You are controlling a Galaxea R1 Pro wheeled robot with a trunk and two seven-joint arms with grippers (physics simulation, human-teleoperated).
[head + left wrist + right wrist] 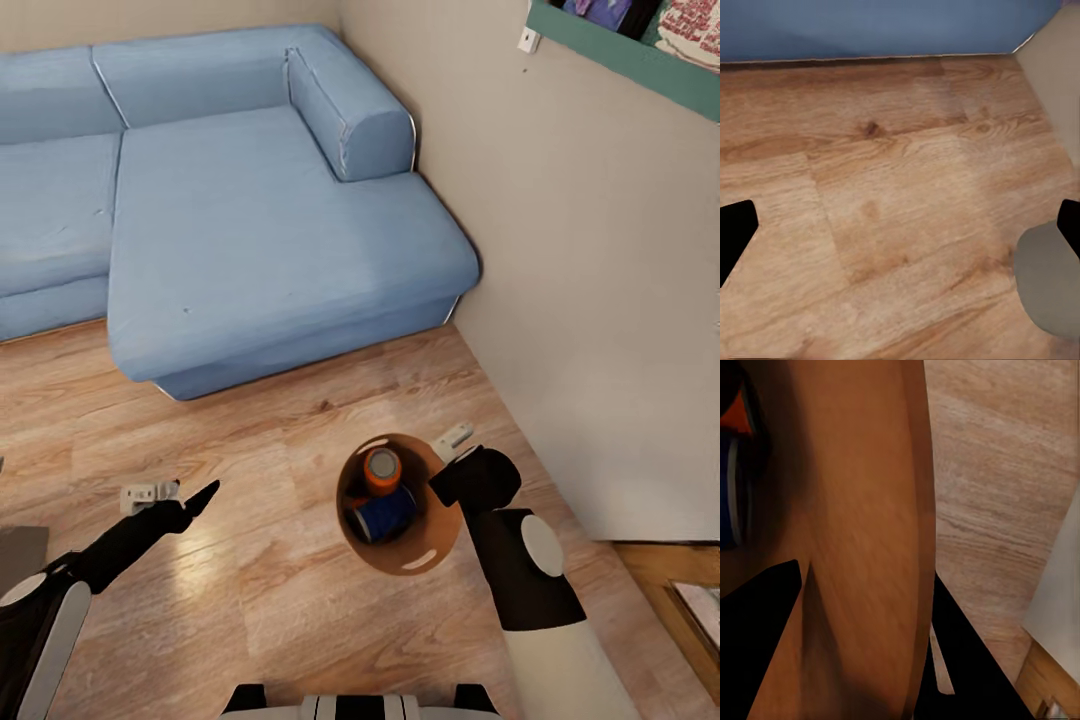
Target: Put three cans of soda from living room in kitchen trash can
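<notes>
Right pincer (452,470) pinching the bin (425,555) rim, cans (382,495) inside; left pincer (160,495) spread.

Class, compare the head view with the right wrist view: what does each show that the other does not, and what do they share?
Head view alone: the light blue sofa, the left end effector over the floor, and the bin's whole round opening.

Right wrist view alone: a close look at one dark finger outside the bin's rim and another inside.

Shared: the trash can with its copper-brown inside, the orange can, the blue can and the wood-plank floor.
</notes>
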